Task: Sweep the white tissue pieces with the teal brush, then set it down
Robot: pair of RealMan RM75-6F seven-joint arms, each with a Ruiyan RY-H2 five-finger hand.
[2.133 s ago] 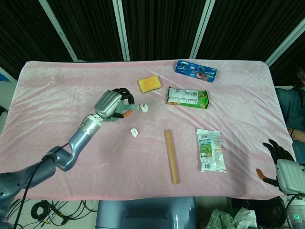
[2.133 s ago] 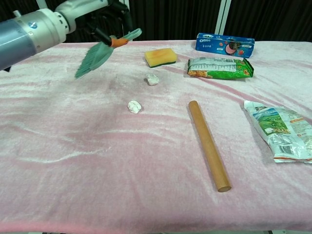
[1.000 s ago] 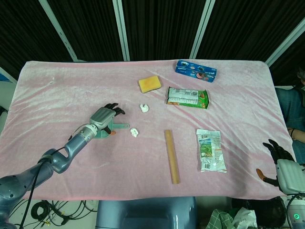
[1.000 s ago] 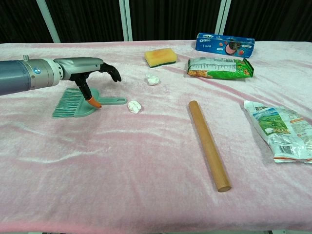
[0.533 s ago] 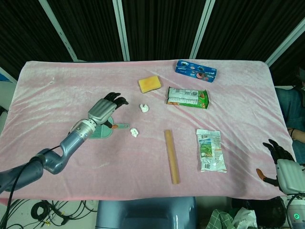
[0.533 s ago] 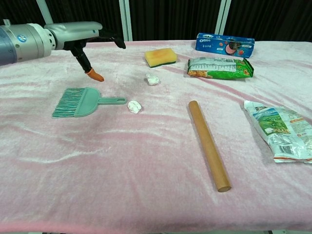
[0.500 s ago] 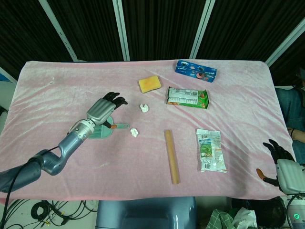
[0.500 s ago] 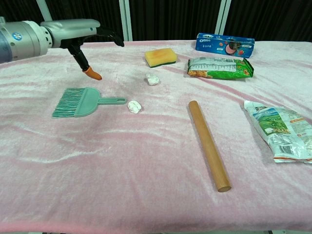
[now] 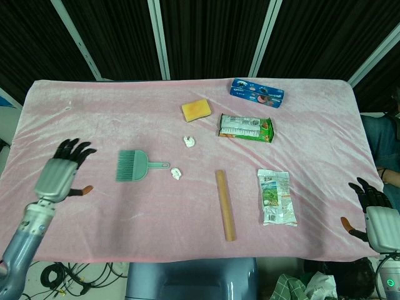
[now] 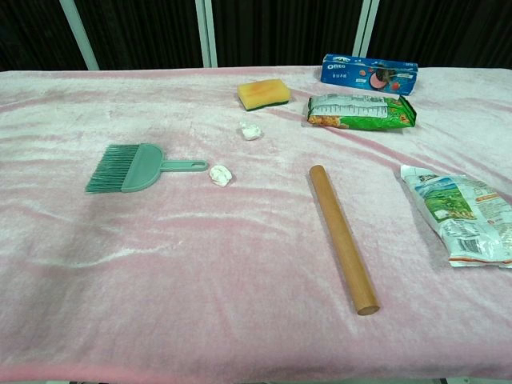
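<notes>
Looks basically done imo: teal brush (image 9: 132, 167) lies flat, handle tip near one tissue piece (image 9: 177, 173). Your left hand (image 9: 61, 174) is empty w/ fingers spread, well apart; right hand (image 9: 372, 215) empty too.

Head cam overhead, chest cam low; same table (image 9: 94, 206)

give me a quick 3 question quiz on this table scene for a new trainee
1. True or false: the left hand holds the teal brush.
2. Which thing lies nearest the brush handle's tip: A) yellow sponge, B) a white tissue piece, C) wooden rolling pin?
3. Fill in: the blue cookie box lies at the table's ____ edge, beyond the green snack pack.

Key:
1. False; the brush lies flat on the pink cloth, the hand apart from it with fingers spread.
2. B
3. far
</notes>
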